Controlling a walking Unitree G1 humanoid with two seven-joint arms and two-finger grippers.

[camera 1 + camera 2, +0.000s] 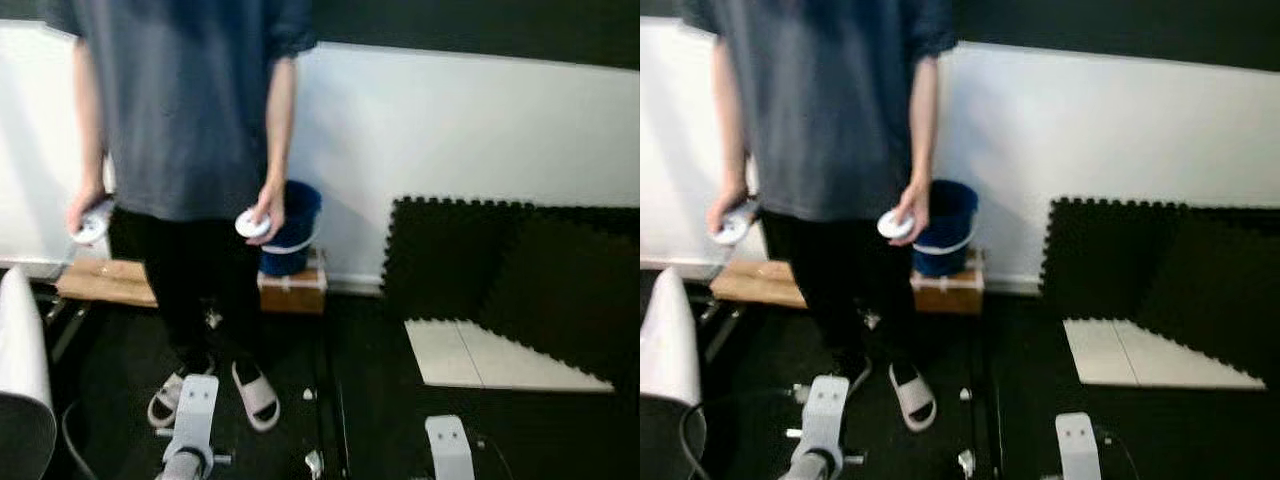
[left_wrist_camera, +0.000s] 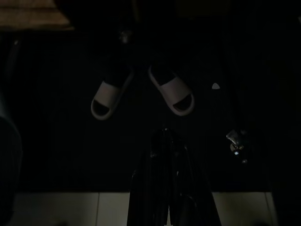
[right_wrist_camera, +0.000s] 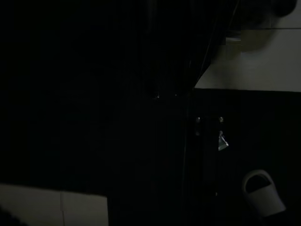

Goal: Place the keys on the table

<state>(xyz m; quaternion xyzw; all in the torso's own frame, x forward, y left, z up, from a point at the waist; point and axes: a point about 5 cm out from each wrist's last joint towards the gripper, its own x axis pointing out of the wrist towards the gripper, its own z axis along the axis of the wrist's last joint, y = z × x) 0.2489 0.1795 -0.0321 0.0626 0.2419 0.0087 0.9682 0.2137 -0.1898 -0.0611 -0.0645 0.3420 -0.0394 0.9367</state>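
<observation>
- Person point(image 1: 185, 120) stands facing the robot, close in, in a grey-blue tee, dark trousers and white slides point(image 2: 176, 94).
- A white controller point(image 1: 252, 224) is in one of the person's hands. A second one point(image 1: 92, 226) is in the other. Both arms hang at the sides.
- Behind the person there is a white wall, with a blue bucket point(image 1: 300, 215) sitting on a small wooden box point(image 1: 292, 290) against it.
- A flat wooden board point(image 1: 105, 280) lies on the floor by the wall, on the robot's left.
- Black foam mats point(image 1: 500, 270) lean on the wall to the right. Bare pale floor tiles show between the dark mats point(image 1: 380, 420) just in front of them.
- A white curved thing point(image 1: 20, 350) sits at the far left edge. I cannot make out what it is.
- Left arm point(image 1: 195, 415) is low, near the person's feet. Left gripper point(image 2: 165, 141) points down at the floor just short of the slides. The view is very dark, and I cannot tell if it is open or closed.
- Right arm point(image 1: 448, 445) hangs low, well right of the person, over bare dark floor. The state of its gripper cannot be told.
- Keys point(image 2: 235, 143): a small metallic glint on the floor, between the two arms and beside the person's feet. It looks like keys but is too dim to be sure. Nothing is touching it.
</observation>
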